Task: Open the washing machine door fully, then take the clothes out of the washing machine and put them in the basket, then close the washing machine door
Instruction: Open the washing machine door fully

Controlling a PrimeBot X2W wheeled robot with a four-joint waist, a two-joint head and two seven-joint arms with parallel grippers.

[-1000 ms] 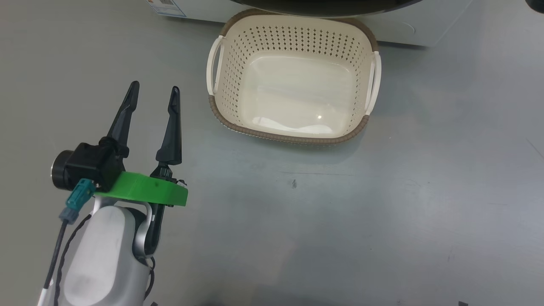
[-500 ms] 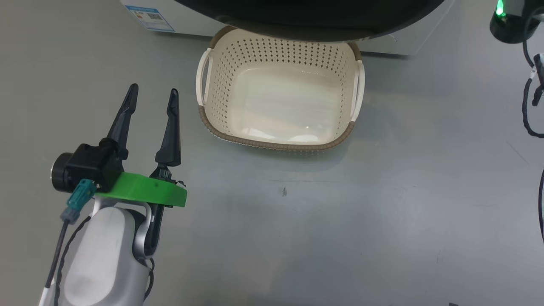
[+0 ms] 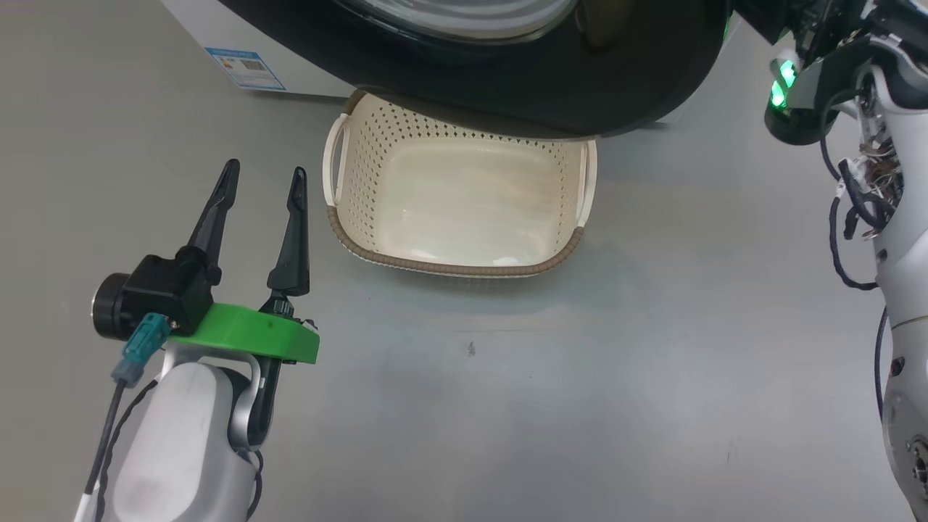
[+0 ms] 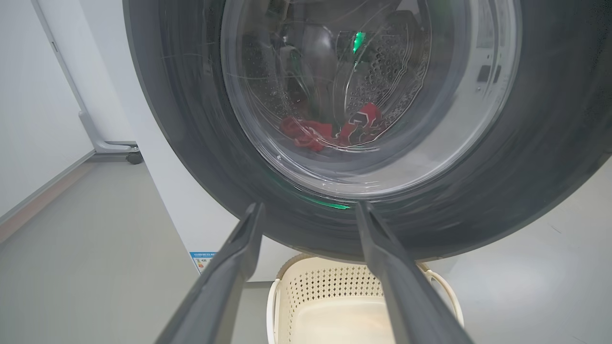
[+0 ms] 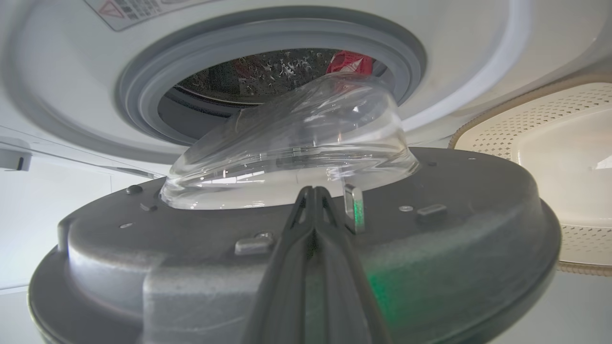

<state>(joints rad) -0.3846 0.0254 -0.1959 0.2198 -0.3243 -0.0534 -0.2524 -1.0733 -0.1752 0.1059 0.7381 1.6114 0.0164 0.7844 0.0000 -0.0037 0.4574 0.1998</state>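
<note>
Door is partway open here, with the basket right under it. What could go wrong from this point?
1. The washing machine door overhangs the basket. If it swings wider, its lower edge might catch the brown rim and shove the basket.
2. The right hand is shut, with its fingers at the door's inner face and nothing gripped, so it could slip off while pushing.

far rim of basket (image 3: 449, 269) hidden under washing machine door (image 3: 580, 94), clothes (image 4: 308, 134) blurred behind its glass, perhaps two pieces
</note>
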